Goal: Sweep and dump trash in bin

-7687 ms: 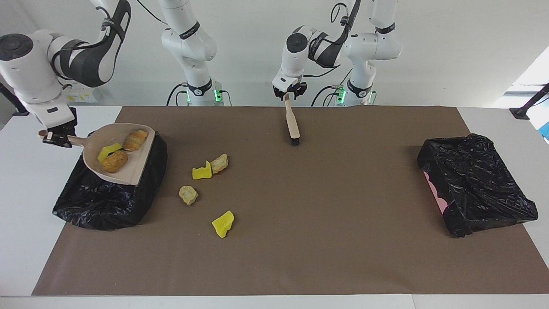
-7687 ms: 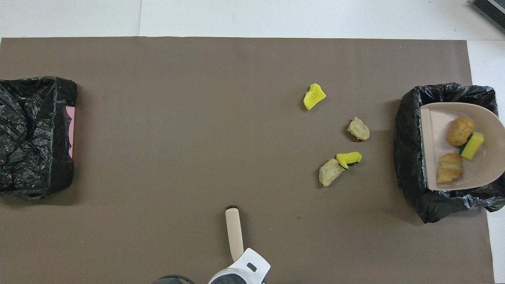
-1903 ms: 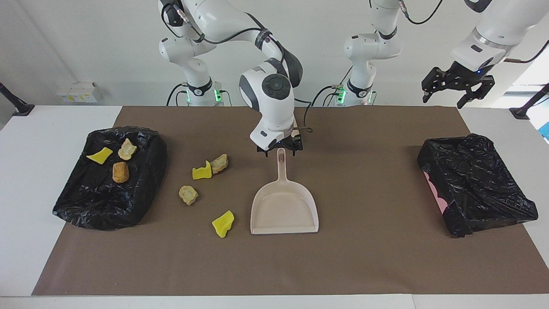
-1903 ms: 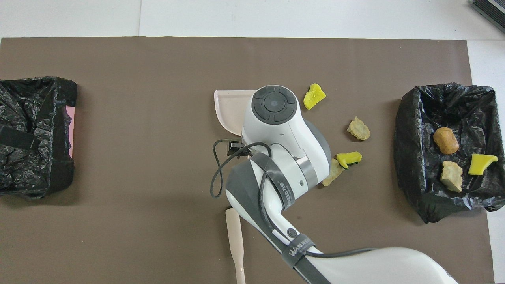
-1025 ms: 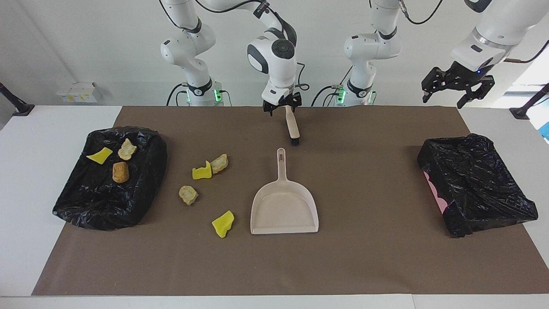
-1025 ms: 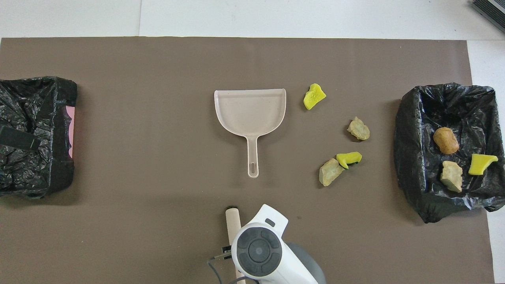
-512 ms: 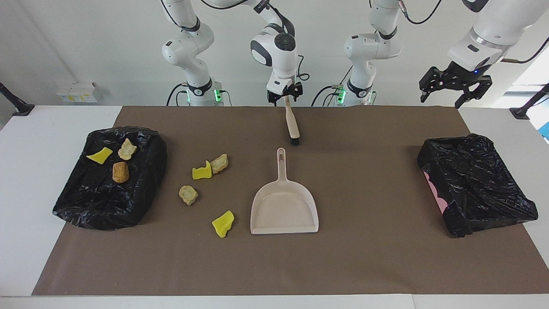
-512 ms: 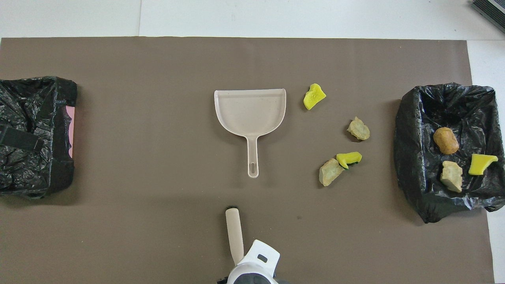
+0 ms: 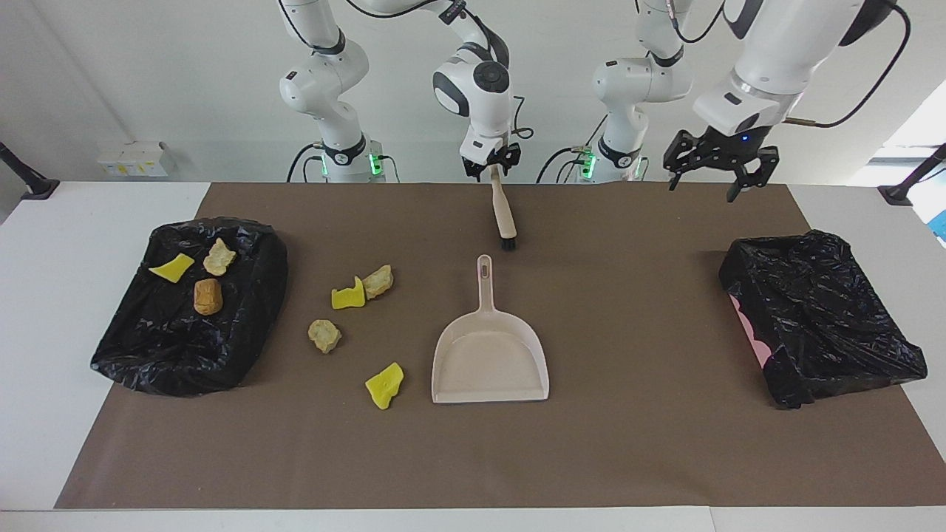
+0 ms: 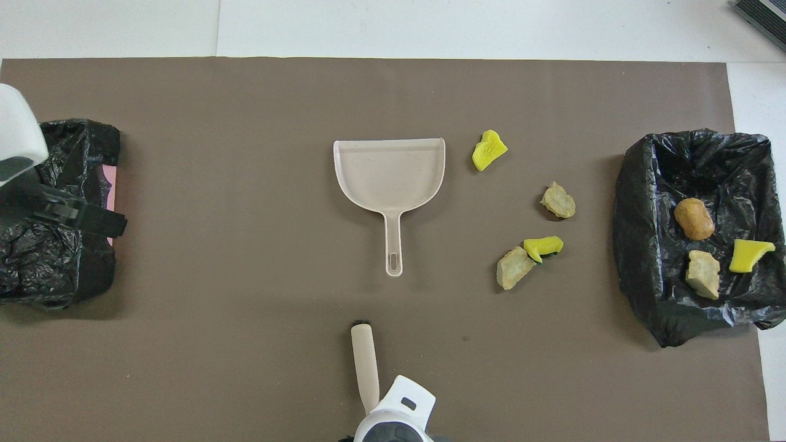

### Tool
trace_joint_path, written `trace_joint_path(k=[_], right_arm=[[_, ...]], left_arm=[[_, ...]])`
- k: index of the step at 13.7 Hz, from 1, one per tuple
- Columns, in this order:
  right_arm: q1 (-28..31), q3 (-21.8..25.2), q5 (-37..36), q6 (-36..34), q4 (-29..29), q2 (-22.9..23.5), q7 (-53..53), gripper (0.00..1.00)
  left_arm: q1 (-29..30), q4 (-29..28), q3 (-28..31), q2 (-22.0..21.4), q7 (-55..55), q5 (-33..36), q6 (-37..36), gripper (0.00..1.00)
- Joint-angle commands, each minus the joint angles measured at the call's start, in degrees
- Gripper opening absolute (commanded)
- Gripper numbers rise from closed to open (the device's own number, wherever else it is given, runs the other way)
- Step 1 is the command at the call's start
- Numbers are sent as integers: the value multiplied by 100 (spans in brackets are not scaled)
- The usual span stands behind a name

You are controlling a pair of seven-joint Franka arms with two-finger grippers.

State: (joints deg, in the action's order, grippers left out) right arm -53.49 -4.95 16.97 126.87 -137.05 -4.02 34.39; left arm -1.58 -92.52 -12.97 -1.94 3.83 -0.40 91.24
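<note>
A brown mat (image 9: 635,443) covers most of the white table (image 9: 44,414). A small white box (image 9: 137,159) sits near the wall past the table's edge at the right arm's end. A dark ribbed object (image 10: 761,18) shows at a corner of the overhead view.

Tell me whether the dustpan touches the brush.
Apart. The facing view shows bare brown mat between the dustpan handle's tip and the brush bristles.

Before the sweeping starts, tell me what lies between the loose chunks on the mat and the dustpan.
Nothing visible does. The four loose chunks lie on bare mat beside the dustpan, toward the right arm's end. The right gripper is at the brush handle; the left gripper is moving, open.
</note>
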Motion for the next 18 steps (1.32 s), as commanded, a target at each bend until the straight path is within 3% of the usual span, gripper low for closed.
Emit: trace_joint_path(k=[1,3,4,5,7,9,12,18], right_arm=[[-91,-6,140,163,-58,59,86,71],[-108,-6,140,198,-50,190,77,69],[-109,-6,140,224,-32,234,68,63],[-109,-6,140,224,-6,244,68,53],[-109,-6,140,216,99,314,94,18],[-74,3,140,198,284,437,321,0],[67,21,148,128,451,367,595,0],[944,56,140,-468,469,-309,939,0]], left_arm=[[-53,-765,-424,-140,-846,32,901,100],[-53,-1100,-793,-44,-1435,32,1517,100],[-53,-1136,-1038,105,-1621,32,1703,100],[-44,-1136,-1310,298,-1797,32,1826,100],[-52,-1136,-1558,536,-2052,49,2186,100],[-96,-1119,-1953,1061,-2638,381,2467,100],[-105,-1058,-2332,1573,-3633,945,2978,100],[-211,-970,-2781,2425,-5032,1973,3489,100]])
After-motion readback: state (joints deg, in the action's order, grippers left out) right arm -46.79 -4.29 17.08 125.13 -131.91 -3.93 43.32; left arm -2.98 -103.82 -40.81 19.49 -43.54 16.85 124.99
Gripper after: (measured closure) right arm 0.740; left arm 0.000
